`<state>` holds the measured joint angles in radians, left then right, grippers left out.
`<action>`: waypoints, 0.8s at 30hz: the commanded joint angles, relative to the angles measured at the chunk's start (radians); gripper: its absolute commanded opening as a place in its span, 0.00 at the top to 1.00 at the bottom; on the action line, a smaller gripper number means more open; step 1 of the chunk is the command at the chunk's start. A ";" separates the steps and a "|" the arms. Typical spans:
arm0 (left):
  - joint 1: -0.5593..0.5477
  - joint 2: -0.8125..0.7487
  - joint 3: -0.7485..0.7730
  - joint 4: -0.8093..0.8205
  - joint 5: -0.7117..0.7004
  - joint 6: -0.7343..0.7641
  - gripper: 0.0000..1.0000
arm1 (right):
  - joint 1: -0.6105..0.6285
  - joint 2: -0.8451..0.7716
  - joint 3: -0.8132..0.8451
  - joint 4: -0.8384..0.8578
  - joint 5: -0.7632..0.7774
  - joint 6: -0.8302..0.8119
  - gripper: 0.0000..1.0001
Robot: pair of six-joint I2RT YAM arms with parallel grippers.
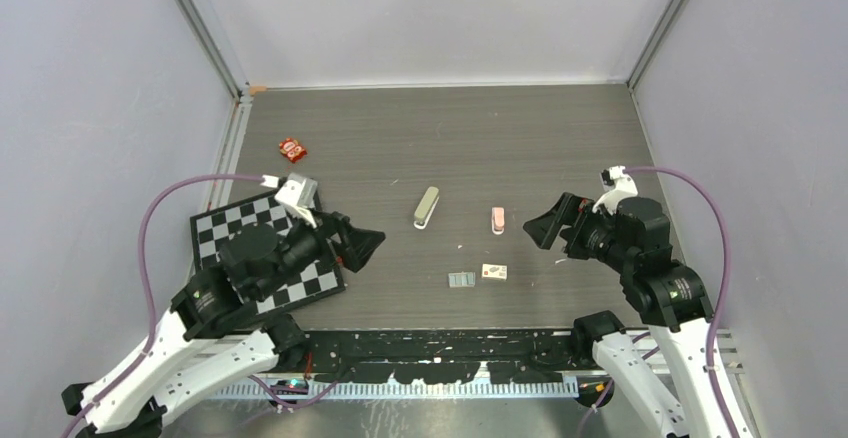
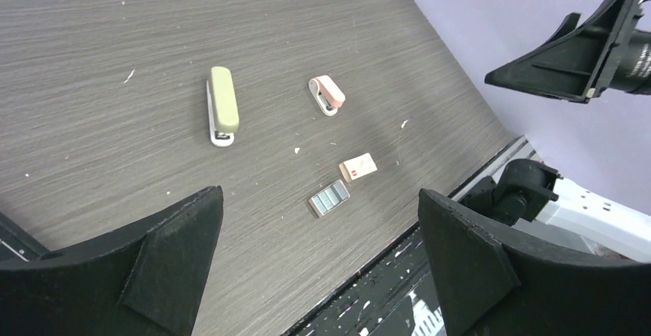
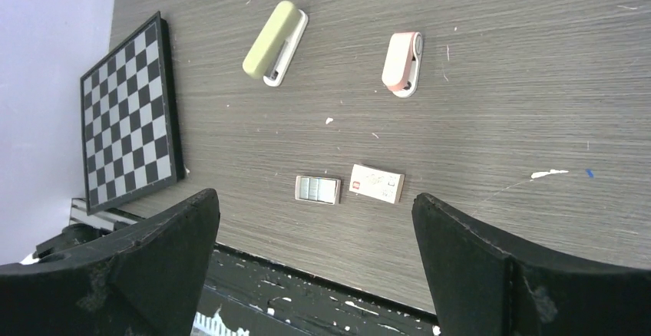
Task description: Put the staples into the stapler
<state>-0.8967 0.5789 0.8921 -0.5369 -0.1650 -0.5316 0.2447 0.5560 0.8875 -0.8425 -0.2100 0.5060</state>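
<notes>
Room all round stapler [image 1: 427, 208]; pink obj [image 1: 498, 220] nearest, well apart.

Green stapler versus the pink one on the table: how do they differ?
Colour: the green stapler has a pale olive top; the pink stapler has a pink top. Size: the green stapler is clearly longer than the pink stapler. Place: the green stapler lies to the left of the pink stapler in the top view. Both lie closed on the table, white underneath, nothing touching them.
</notes>
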 commanded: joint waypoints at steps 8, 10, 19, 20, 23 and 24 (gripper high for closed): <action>-0.001 -0.139 -0.100 -0.081 -0.038 -0.037 0.00 | 0.004 -0.046 -0.016 0.047 0.022 0.005 0.00; -0.001 -0.139 -0.102 -0.082 -0.036 -0.038 0.00 | 0.003 -0.048 -0.012 0.048 0.025 0.005 0.00; -0.001 -0.135 -0.118 -0.070 -0.034 -0.037 0.00 | 0.003 -0.044 0.003 0.038 0.052 0.014 0.00; -0.001 -0.135 -0.118 -0.072 -0.034 -0.037 0.00 | 0.003 -0.045 0.004 0.038 0.052 0.016 0.00; -0.001 -0.137 -0.116 -0.079 -0.035 -0.038 0.00 | 0.003 -0.048 0.002 0.042 0.049 0.027 0.00; -0.001 -0.137 -0.115 -0.078 -0.037 -0.038 0.00 | 0.004 -0.050 0.002 0.044 0.045 0.028 0.01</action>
<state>-0.8967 0.4511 0.7746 -0.6273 -0.1909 -0.5682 0.2447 0.5159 0.8597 -0.8330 -0.1730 0.5186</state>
